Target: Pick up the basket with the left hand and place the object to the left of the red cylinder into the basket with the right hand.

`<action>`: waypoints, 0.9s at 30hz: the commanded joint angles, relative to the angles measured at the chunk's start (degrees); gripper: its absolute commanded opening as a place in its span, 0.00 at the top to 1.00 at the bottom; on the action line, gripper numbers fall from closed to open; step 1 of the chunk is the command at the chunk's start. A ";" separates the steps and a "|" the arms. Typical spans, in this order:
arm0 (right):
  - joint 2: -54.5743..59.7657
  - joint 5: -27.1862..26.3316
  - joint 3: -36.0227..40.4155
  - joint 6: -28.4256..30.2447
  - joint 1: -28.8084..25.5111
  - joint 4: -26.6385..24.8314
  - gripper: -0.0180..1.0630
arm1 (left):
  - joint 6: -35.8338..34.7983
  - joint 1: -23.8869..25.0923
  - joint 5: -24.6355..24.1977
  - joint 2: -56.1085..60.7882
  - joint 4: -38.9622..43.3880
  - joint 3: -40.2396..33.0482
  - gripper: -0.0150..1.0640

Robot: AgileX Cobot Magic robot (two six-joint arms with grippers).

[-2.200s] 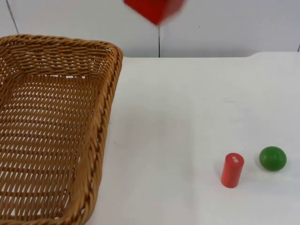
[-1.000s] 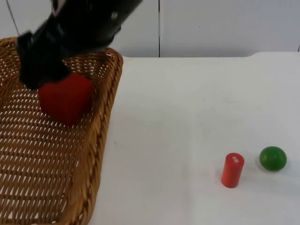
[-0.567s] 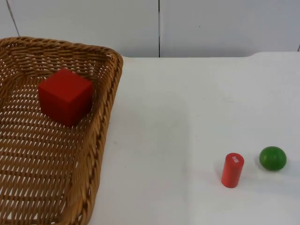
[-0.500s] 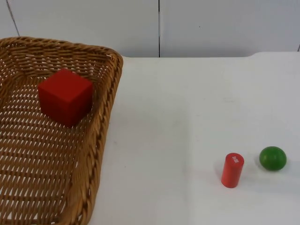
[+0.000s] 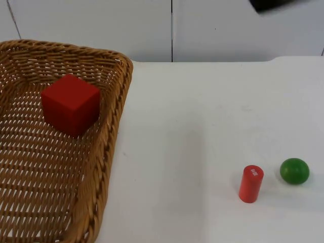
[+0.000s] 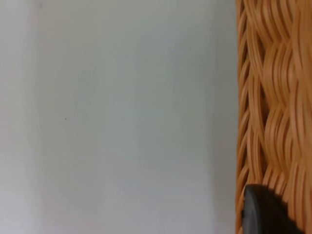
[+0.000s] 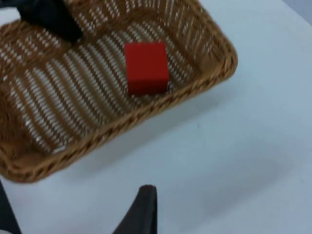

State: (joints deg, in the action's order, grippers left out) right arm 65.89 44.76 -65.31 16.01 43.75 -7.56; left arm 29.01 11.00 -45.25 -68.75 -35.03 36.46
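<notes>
Resting inside the woven brown wicker basket, the red wooden cube now lies free near the far wall; a second ago the right arm was over the basket with the cube in its grip. That arm has since pulled back, and a dark part of it shows at the upper edge of the top view. The right gripper is partly open. The left gripper sits against the basket's rim, apparently holding it. The small red cylinder and the green ball stand on the white counter. The placing looks done.
</notes>
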 commanded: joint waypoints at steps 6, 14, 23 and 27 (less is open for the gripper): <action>-8.85 -3.82 10.02 -0.23 -0.24 1.46 0.18 | -0.13 -0.21 0.56 0.19 -1.69 0.02 0.99; -12.15 -6.61 14.41 -2.32 -0.24 2.80 0.18 | 0.29 -0.21 0.56 0.19 -1.69 0.02 0.99; -12.15 -6.86 14.40 -3.60 -0.13 1.01 0.18 | 0.29 -0.21 1.26 0.15 -2.89 0.02 0.99; -12.15 -6.48 14.40 -3.60 -0.13 0.78 0.18 | 0.85 -0.21 3.66 0.15 -6.09 0.02 0.99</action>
State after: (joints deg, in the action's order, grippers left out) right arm 54.06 38.92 -51.24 12.59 43.75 -6.25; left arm 29.74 11.00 -42.81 -68.79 -37.59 36.46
